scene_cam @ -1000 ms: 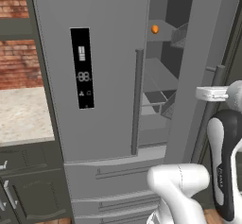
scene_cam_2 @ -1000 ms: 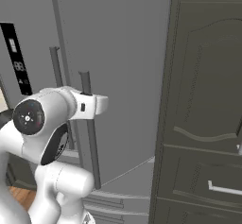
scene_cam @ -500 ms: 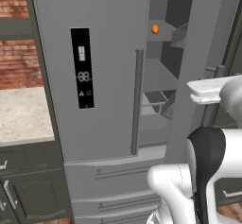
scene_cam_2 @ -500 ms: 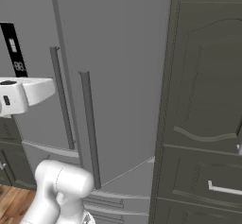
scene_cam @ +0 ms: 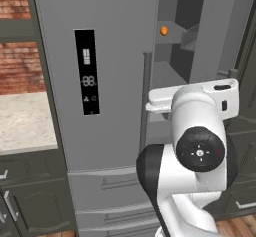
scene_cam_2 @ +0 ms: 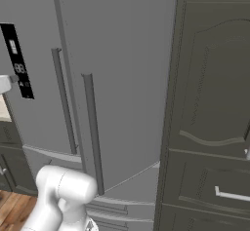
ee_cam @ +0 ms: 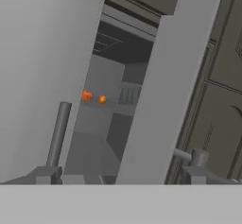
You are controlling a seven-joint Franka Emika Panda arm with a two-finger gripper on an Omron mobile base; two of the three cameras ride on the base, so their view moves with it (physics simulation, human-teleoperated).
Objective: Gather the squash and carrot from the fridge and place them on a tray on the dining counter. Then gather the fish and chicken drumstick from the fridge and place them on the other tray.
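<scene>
Fridge (scene_cam: 115, 71) doors are seen in the left base view: the left door is shut and carries a dark display panel (scene_cam: 87, 71), while the right door (scene_cam: 215, 31) is swung partly open, so that a slice of the grey interior is exposed. Inside, on an upper shelf, a small orange item (scene_cam: 163, 31) is seen; whether it is the carrot cannot be told. The white arm (scene_cam: 197, 156) is raised in front of the fridge's right door. A brick wall (scene_cam: 17, 56) and a pale counter (scene_cam: 25, 126) are seen to the left.

From the right base view the fridge is seen obliquely, with two vertical handles (scene_cam_2: 93, 132) on its doors, and a dark cabinet (scene_cam_2: 215, 103) is set just beside it on the right.

Through the hand view the gap between the two doors is faced. Two orange items (ee_cam: 87, 95) are seen close together deep inside on a shelf. The gripper (ee_cam: 120, 173) is spread wide, one fingertip (ee_cam: 45, 175) near the left door's handle and the other near the edge of the open door, and nothing is held between them.
</scene>
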